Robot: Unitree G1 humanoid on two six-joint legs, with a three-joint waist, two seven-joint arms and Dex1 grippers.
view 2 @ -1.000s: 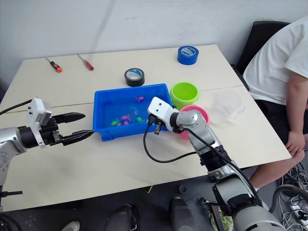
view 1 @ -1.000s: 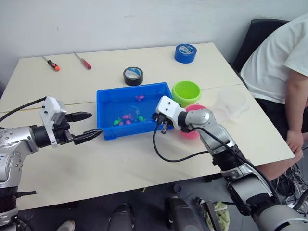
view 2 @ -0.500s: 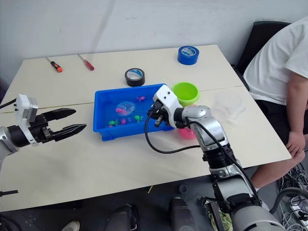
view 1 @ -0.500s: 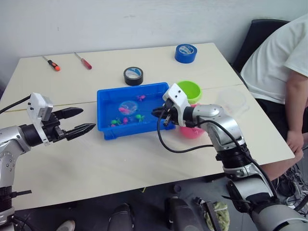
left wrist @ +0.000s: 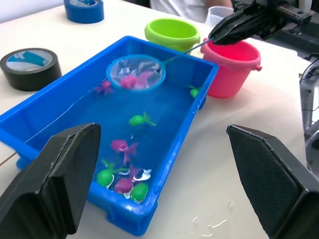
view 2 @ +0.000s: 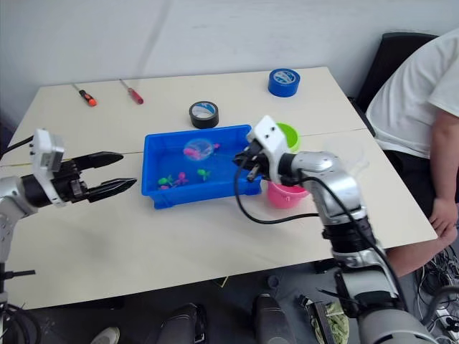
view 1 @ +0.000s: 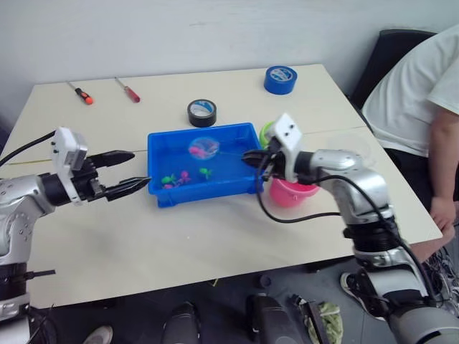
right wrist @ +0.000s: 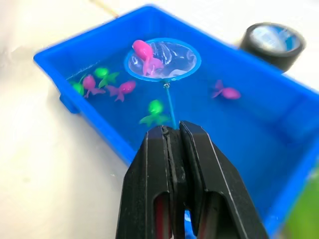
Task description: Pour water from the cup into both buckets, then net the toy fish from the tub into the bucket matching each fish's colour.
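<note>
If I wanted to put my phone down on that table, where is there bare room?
Bare table runs along the near edge, in front of the tub. Another free patch lies at the back, between the screwdrivers and the black tape. It is crowded on the right, where the pink bucket, green bucket, cup and right gripper cluster.

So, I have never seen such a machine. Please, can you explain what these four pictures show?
It is a humanoid robot with two arms. Two pictures come from cameras on its head, two from cameras on its wrists. On the table stands a blue tub of water with small pink and green toy fish. Beside it are a green bucket, a pink bucket, a clear cup, tape rolls and screwdrivers. The right gripper, jaws shut, holds a small net with a pink fish in it. The left gripper waits open. A person sits nearby.
</note>
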